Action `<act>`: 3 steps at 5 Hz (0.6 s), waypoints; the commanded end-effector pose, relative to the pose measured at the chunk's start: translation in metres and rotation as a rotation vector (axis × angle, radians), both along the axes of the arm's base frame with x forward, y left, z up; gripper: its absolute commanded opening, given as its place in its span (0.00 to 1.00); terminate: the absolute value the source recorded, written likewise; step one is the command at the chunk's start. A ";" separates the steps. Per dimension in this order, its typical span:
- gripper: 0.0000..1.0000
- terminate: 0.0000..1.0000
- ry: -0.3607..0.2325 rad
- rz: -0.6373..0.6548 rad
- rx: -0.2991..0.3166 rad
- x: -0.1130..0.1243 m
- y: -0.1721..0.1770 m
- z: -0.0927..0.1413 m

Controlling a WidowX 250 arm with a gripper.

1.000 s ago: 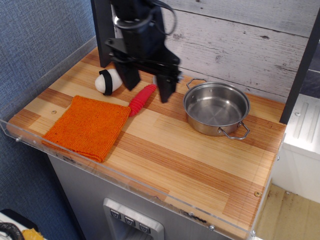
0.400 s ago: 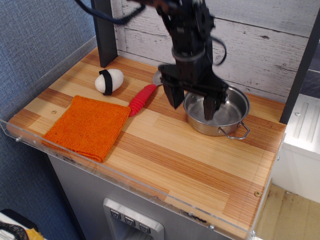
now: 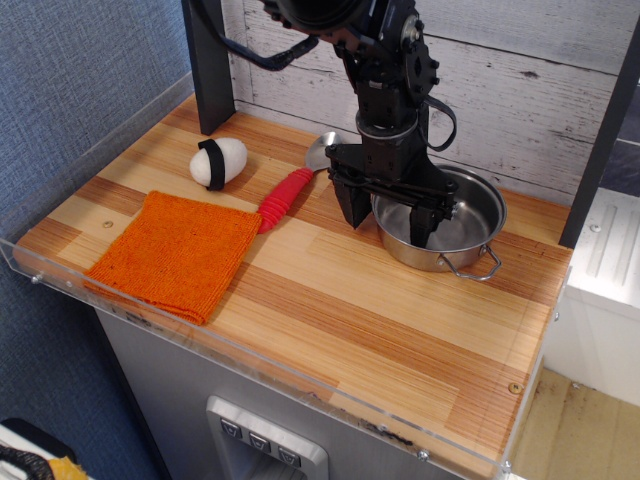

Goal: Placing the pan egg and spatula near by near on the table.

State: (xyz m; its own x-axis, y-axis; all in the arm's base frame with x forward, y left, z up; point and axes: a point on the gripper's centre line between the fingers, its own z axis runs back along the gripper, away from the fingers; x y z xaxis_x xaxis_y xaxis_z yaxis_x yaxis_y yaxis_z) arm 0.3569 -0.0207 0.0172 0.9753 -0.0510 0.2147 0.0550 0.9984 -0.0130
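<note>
The shiny steel pan stands at the back right of the striped wooden table. My gripper is open and straddles the pan's left rim, one finger outside on the table side and the other finger inside the pan. The white egg with its black band lies at the back left. The spatula lies between egg and pan, its red handle pointing toward the front left and its silver head just behind my gripper.
An orange square cloth lies at the front left, touching the spatula handle's end. A dark post stands at the back left. A clear acrylic rim edges the table front.
My gripper swung from above the spatula rightward to the pan and came down over its left rim. The pan has shifted slightly. Egg, spatula and cloth have not moved.
</note>
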 end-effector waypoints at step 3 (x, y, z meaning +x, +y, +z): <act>0.00 0.00 -0.044 -0.015 -0.040 0.002 -0.001 0.029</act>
State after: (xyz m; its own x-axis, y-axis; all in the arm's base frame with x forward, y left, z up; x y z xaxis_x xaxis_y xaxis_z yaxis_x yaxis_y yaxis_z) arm 0.3521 -0.0260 0.0266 0.9781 -0.0541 0.2008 0.0671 0.9960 -0.0583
